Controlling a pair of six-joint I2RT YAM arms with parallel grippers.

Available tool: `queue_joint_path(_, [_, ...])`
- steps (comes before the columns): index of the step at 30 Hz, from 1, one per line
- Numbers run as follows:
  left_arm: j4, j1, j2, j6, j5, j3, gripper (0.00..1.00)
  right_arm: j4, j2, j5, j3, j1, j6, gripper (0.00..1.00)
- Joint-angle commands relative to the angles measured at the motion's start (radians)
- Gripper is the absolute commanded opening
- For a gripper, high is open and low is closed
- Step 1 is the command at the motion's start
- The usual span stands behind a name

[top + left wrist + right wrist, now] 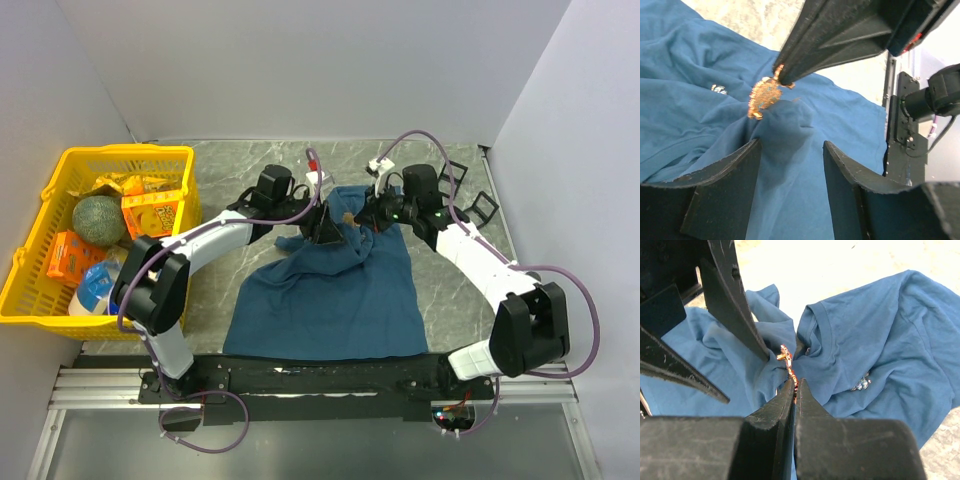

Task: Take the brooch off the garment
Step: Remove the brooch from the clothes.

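As seen from the top external camera, the garment [330,300], a dark teal-blue T-shirt, lies on the grey marbled tabletop [230,170]. Its hem is along the near edge and its rumpled upper part reaches toward the far edge. The left gripper [328,228] and right gripper [365,218] meet over that rumpled part. The brooch [347,216] shows only as a small orange speck between them. A yellow basket [60,170] of packaged goods stands at the left edge.

Left wrist view:
- The garment [690,100] fills most of the frame, drawn up into a peak.
- The brooch [764,95], gold and beaded, sits at the top of that peak, against the cloth.
- The right gripper [782,75] reaches in from above, its tips pinching the upper edge of the brooch.
- The left gripper [790,165] has its jaws spread, one on each side of the raised cloth and not closed on it.
- A small silvery mark [718,89] is on the shirt, left of the brooch.

Right wrist view:
- The right gripper [794,387] has its jaws pressed together on the brooch [786,357], which juts up beyond the tips.
- The left gripper [745,379] stands at upper left, jaws apart, just beside the brooch.
- The garment [880,330] is bunched under both, its collar beside the brooch.
- The silvery mark [861,384] lies to the right.
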Motion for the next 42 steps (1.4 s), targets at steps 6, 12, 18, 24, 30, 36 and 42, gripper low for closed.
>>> queue_joint_path(6, [0.001, 0.007, -0.063, 0.052, -0.062, 0.012, 0.60, 0.047, -0.103, -0.012, -0.032, 0.002, -0.015, 0.00])
queue_joint_path(12, [-0.001, 0.006, -0.049, 0.055, -0.024, 0.012, 0.60, 0.051, -0.106, -0.016, -0.029, 0.005, -0.009, 0.00])
queue_joint_path(18, [0.001, 0.004, -0.035, 0.057, -0.004, 0.009, 0.56, 0.056, -0.106, -0.020, -0.026, 0.003, -0.004, 0.00])
queue_joint_path(24, [-0.010, -0.019, -0.016, 0.067, 0.033, 0.016, 0.15, 0.054, -0.094, -0.029, -0.009, 0.003, 0.008, 0.00])
queue_joint_path(30, [-0.027, -0.030, -0.006, 0.078, 0.051, 0.027, 0.01, 0.065, -0.081, -0.014, 0.005, 0.009, 0.020, 0.00])
queue_joint_path(36, [-0.028, -0.031, -0.002, 0.078, 0.057, 0.033, 0.01, 0.082, -0.035, 0.029, 0.037, 0.031, 0.039, 0.00])
queue_joint_path(42, [-0.028, -0.031, -0.006, 0.083, 0.054, 0.033, 0.01, 0.103, -0.006, 0.056, 0.069, 0.032, 0.045, 0.00])
